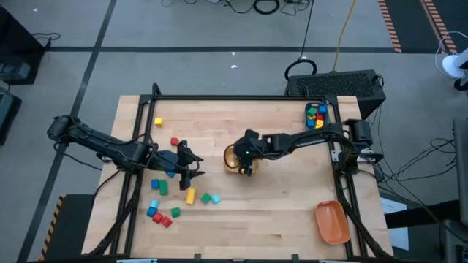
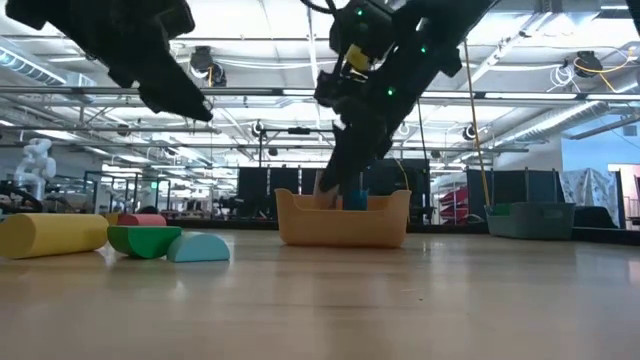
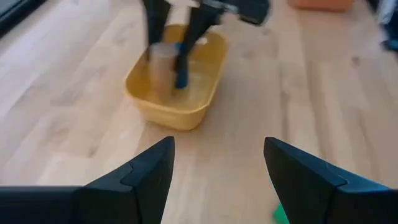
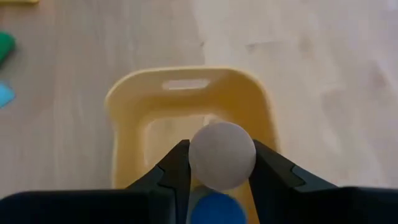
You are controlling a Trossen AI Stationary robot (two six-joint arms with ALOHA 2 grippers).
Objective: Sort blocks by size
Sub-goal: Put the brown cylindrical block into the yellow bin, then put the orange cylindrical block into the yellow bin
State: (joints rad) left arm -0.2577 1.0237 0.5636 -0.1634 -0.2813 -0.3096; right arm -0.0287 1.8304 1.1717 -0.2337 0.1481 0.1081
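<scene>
Right gripper (image 4: pixel 214 163) over yellow bin (image 4: pixel 127 99) at counter (image 1: pixel 278 212) centre; I see fingers clamped on tan cylinder (image 4: pixel 222 154), blue block (image 4: pixel 214 208) just below it in bin. Left gripper (image 3: pixel 217 171) hovers near bin, fingers spread wide, nothing between them. Loose blocks (image 1: pixel 162 212) scattered on counter's left part near left arm; more sit in teal bin (image 1: pixel 327 107) at far right corner. Orange bin (image 1: pixel 333 221) near right corner.

A large industrial robotics lab or workshop hall. Exposed ceiling trusses with strip lights (image 2: pixel 250 95), distant equipment racks (image 2: pixel 300 190), hazard-striped floor tape (image 1: pixel 391 25), loose floor cables (image 1: pixel 267 7), and a framed wooden workbench (image 1: pixel 241 212) carrying two robot arms indicate it.
</scene>
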